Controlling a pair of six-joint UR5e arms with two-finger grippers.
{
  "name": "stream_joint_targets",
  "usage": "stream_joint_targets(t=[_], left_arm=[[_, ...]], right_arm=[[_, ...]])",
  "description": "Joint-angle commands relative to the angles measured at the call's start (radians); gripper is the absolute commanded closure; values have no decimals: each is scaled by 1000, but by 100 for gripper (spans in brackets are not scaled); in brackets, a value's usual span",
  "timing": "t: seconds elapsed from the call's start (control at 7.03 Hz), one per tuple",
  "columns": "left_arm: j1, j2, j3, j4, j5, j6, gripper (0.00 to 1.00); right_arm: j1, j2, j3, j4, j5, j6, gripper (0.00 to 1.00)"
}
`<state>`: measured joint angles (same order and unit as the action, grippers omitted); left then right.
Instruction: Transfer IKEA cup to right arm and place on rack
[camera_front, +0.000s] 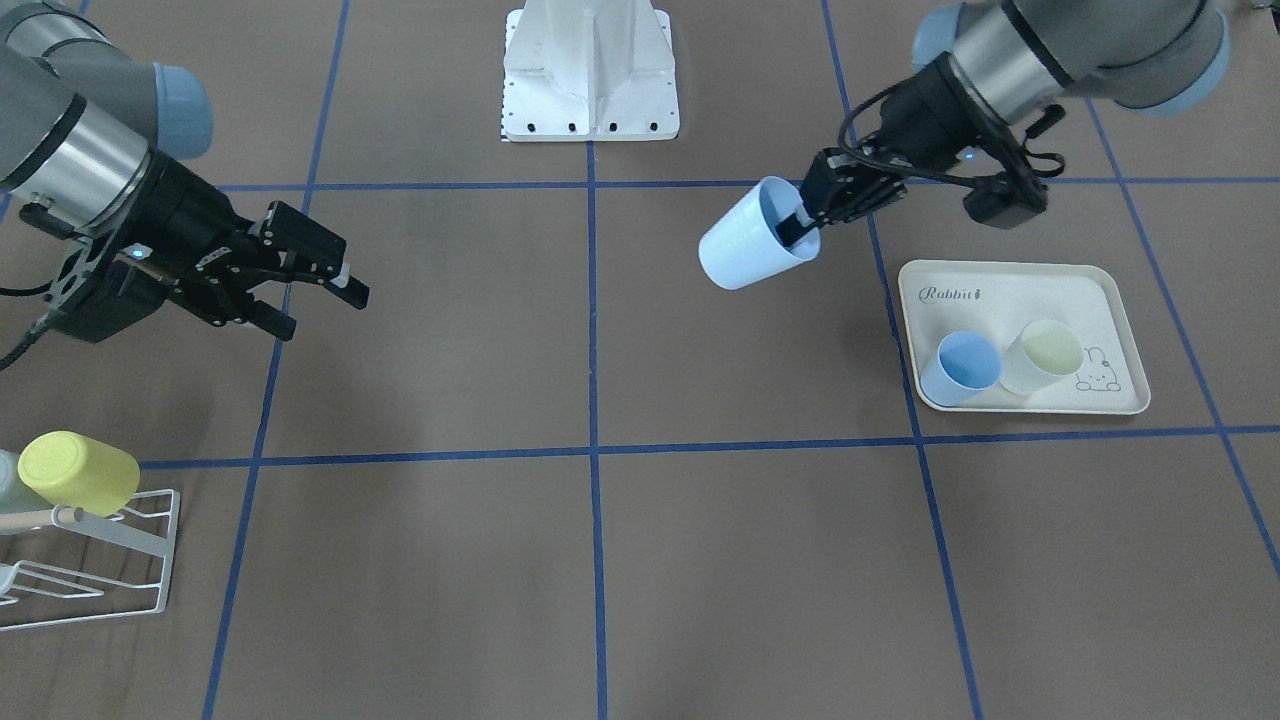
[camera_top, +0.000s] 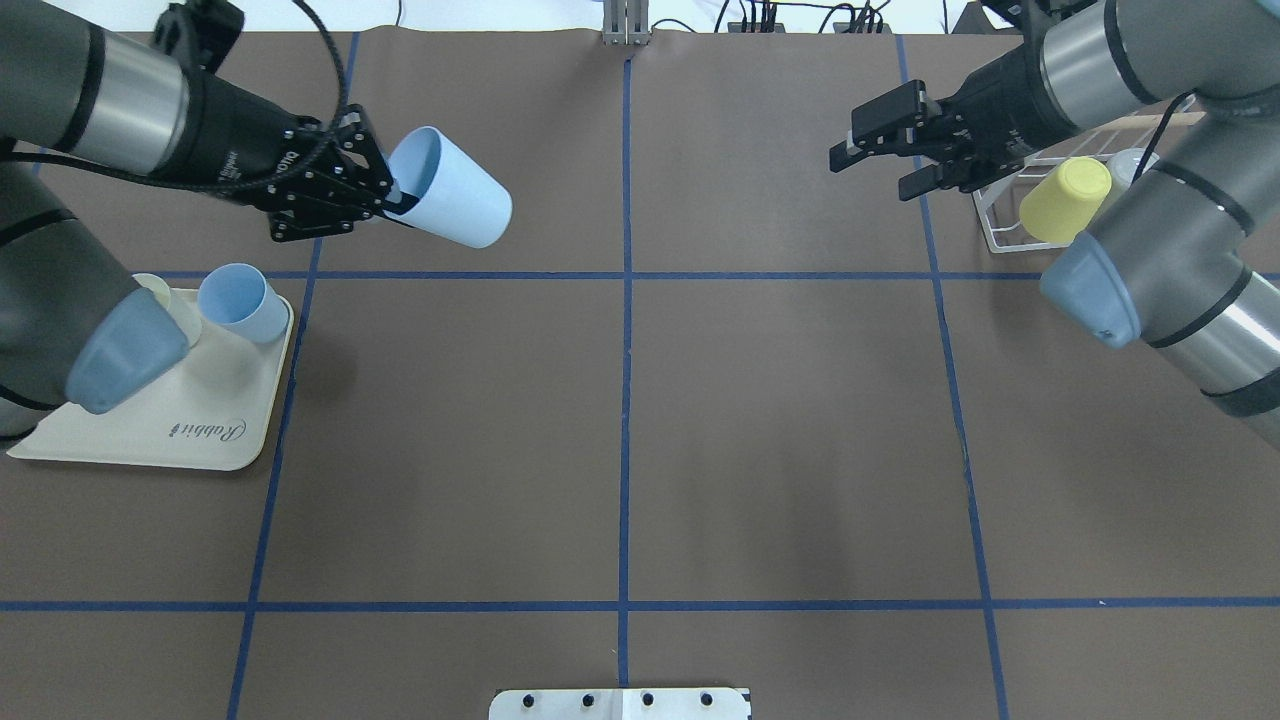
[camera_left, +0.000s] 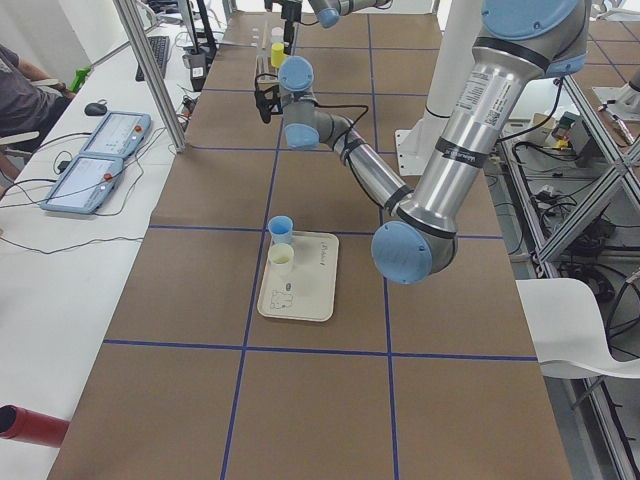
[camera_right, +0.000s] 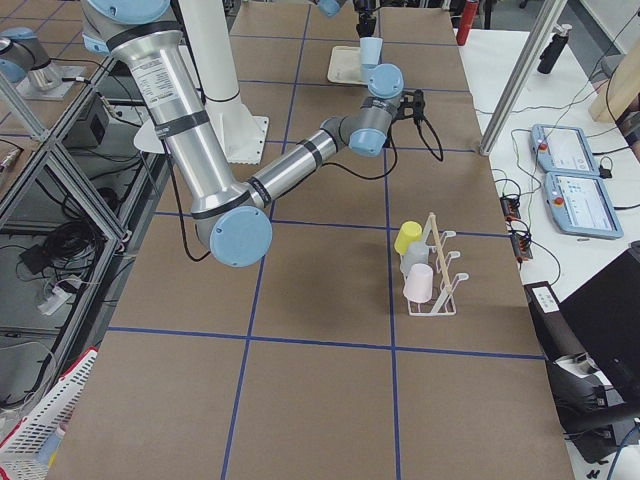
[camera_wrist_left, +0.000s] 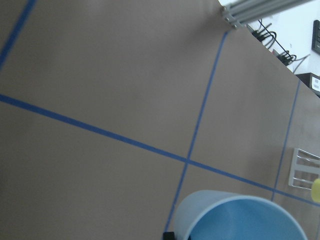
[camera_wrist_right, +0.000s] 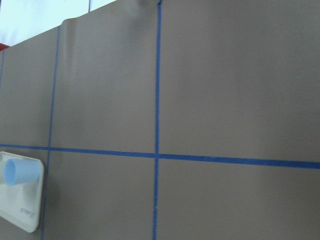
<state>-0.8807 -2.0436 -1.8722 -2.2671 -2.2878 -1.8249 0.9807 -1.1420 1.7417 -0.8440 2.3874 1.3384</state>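
Note:
A pale blue IKEA cup (camera_front: 750, 250) (camera_top: 455, 200) hangs tilted above the table, mouth toward the arm. My left gripper (camera_front: 800, 222) (camera_top: 388, 195) is shut on its rim, one finger inside the cup. The cup's rim (camera_wrist_left: 240, 212) fills the bottom of the left wrist view. My right gripper (camera_front: 322, 312) (camera_top: 870, 172) is open and holds nothing; it hovers across the table, pointing toward the cup. The white wire rack (camera_front: 130, 575) (camera_top: 995, 225) (camera_right: 440, 300) stands beside the right arm and carries a yellow cup (camera_front: 78, 470) (camera_top: 1065, 198) upside down.
A cream rabbit-print tray (camera_front: 1010, 290) (camera_top: 150, 430) lies below the left arm with a blue cup (camera_front: 962, 367) (camera_top: 240, 300) and a cream cup (camera_front: 1045, 355) on it. A pink cup (camera_right: 418, 283) also sits on the rack. The robot's white base (camera_front: 590, 70) stands mid-table.

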Motion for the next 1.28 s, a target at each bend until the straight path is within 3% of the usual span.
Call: stream_joint_targets(t=[0.0,0.28,0.71,1.0,1.14], left_arm=[[150,-52,-10,-172,167,-195,100],[205,-47,27,-464,172,-394,100],[269,-46,65,-693,194,-465,100],[275,-44,106,-854,243,-580,100],[275,-44,110,-877,243,-583,100]], right_arm=[[-40,10,-11,288,-4,259,2],[-56,16,-16,519,-26,456,4],[-158,16,-25,875,-244,779,7],[-201,19,-27,1015,-272,812,7],[-211,27,-27,1058,-275,827,2]])
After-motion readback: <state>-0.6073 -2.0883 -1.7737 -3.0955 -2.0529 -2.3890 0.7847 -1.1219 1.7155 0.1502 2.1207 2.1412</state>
